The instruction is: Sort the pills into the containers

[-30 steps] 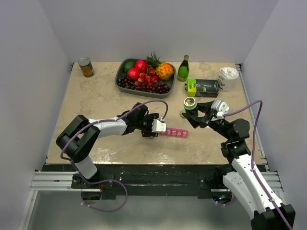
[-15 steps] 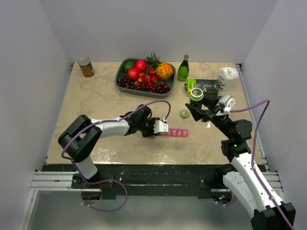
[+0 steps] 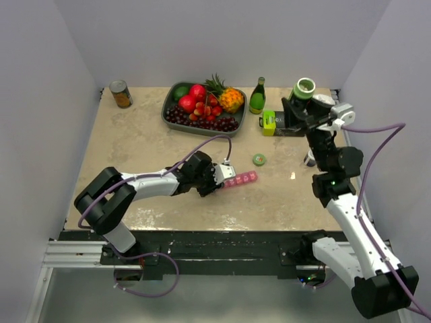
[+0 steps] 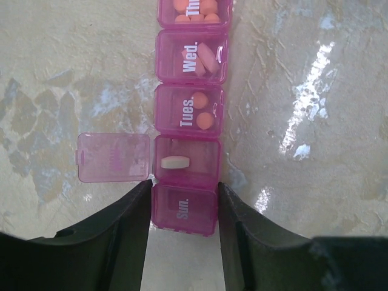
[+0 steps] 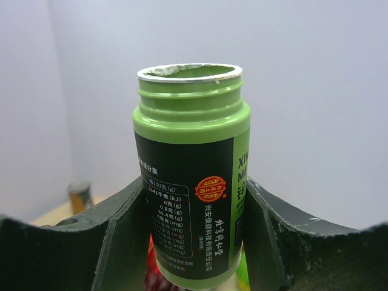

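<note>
The containers are one pink pill organizer (image 3: 242, 179) lying mid-table. My left gripper (image 3: 224, 181) is shut on its near end. In the left wrist view the fingers (image 4: 127, 224) press both sides of the "Sun." compartment (image 4: 183, 209). The following compartment has its lid (image 4: 113, 157) flipped open and holds one white oblong pill (image 4: 176, 162). Orange round pills (image 4: 203, 110) lie under "Tues." and pink oblong pills (image 4: 204, 59) under "Wed.". My right gripper (image 3: 303, 101) is raised at the back right, shut on an uncapped green bottle (image 5: 191, 182), which is upright.
A green cap (image 3: 259, 159) lies on the table right of the organizer. At the back are a fruit tray (image 3: 168, 114), a tin can (image 3: 120, 93), a green glass bottle (image 3: 257, 95) and a dark box (image 3: 286, 123). A small white bottle (image 3: 310, 160) stands near the right arm.
The right arm lifted the green bottle up and toward the back right. The left gripper closed on the organizer's end, and the organizer turned slightly.
</note>
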You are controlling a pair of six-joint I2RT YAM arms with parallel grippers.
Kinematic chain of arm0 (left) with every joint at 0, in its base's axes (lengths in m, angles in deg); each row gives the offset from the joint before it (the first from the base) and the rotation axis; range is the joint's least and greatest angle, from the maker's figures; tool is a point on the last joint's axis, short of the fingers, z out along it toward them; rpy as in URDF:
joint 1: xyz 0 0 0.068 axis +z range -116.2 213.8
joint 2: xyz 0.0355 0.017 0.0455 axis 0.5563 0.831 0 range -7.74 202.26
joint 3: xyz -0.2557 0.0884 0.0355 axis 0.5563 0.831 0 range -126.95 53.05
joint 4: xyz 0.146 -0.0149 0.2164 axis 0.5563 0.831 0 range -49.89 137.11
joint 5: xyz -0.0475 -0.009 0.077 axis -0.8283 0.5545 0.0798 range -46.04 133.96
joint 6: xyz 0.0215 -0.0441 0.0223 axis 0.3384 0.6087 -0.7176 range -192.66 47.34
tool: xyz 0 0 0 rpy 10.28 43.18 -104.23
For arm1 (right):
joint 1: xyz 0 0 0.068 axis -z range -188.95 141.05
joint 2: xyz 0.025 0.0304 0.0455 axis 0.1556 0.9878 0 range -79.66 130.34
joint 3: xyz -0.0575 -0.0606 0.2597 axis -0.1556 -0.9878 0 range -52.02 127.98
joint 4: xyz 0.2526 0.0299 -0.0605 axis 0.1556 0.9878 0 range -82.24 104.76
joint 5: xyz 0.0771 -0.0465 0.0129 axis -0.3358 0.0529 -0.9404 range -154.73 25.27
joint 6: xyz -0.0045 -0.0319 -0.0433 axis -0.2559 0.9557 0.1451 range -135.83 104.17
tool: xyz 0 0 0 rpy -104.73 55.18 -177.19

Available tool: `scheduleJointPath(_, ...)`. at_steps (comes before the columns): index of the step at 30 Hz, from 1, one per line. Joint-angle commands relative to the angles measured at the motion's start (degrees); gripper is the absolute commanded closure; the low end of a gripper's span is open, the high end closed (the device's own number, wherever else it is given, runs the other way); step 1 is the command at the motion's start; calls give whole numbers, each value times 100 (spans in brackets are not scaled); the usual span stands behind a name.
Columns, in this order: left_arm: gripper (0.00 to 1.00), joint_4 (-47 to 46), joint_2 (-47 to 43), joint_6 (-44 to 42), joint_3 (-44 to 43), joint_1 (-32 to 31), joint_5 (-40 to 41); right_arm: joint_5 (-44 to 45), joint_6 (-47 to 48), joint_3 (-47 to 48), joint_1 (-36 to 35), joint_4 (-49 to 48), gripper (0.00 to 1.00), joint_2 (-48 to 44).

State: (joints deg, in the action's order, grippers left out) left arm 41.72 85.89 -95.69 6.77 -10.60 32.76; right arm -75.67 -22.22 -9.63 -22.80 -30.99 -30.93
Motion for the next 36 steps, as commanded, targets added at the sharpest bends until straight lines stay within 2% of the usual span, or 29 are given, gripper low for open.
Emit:
scheduleJointPath(1, 64, -300, -178, 984, 233, -16, 443, 1067, -158, 1243, 188, -1154, 100, 382)
scheduleJointPath(3, 53, -424, -204, 1115, 304, -16, 478, 422, -999, 1543, 286, -566, 100, 436)
scheduleJointPath(4, 49, -477, -230, 1247, 304, -16, 505, -1149, -1135, 1474, 269, -416, 100, 383)
scheduleJointPath(6, 42, -564, -300, 1309, 339, -16, 479, -2128, -1556, 968, 85, -896, 100, 200)
scheduleJointPath(7, 40, -574, -336, 1388, 339, -16, 461, -1757, -1297, 860, -151, -829, 100, 85)
scheduleJointPath(9, 35, -643, -441, 1450, 383, -16, 461, -634, -830, 858, -154, -503, 100, 57)
scheduleJointPath(10, 30, -696, -511, 1554, 444, -16, 452, -246, -994, 972, 299, -372, 100, 153)
scheduleJointPath(12, 26, -732, -626, 1617, 445, -16, 356, -1151, -1145, 842, 383, -353, 100, 67)
scheduleJointPath(13, 22, -767, -678, 1643, 471, -16, 338, -1983, -1145, 737, 357, -458, 100, -3)
scheduleJointPath(15, 19, -864, -898, 1740, 506, -16, 286, -2385, -1128, 402, 295, -433, 100, -143)
scheduleJointPath(16, 15, -881, -986, 1775, 532, -16, 250, -2413, -953, 367, 286, 185, 100, -197)
scheduleJointPath(18, 11, -916, -1293, 1880, 611, -16, 137, -2728, 20, 488, 295, 1162, 100, -206)
scheduleJointPath(19, 8, -925, -1416, 1898, 646, -16, 92, -2877, 459, 629, 295, 2542, 100, -128)
scheduleJointPath(20, 7, -908, -1669, 1933, 673, -16, 66, -3166, 1342, 882, 295, 3165, 100, -49)
scheduleJointPath(21, 7, -890, -1811, 1951, 743, -16, 22, -3351, 1708, 989, 295, 3745, 100, 74)
scheduleJointPath(22, 7, -873, -1952, 1951, 787, -7, -5, -3466, 2042, 1086, 295, 4856, 100, 301)
scheduleJointPath(25, 6, -768, -2663, 2004, 954, 10, 83, -3529, 3437, 1630, 164, 6752, 100, 951)
scheduleJointPath(27, 6, -680, -2962, 1986, 1059, 45, 275, -3030, 3854, 1807, -230, 7657, 100, 1199)
scheduleJointPath(32, 6, 74, -3868, 2117, 1086, 572, 1031, -2159, 4409, 2132, -1110, 8628, 100, 2102)
scheduleJointPath(36, 4, 603, -4308, 2110, 946, 766, 2384, -1886, 4603, 2396, -1612, 9094, 100, 2858)
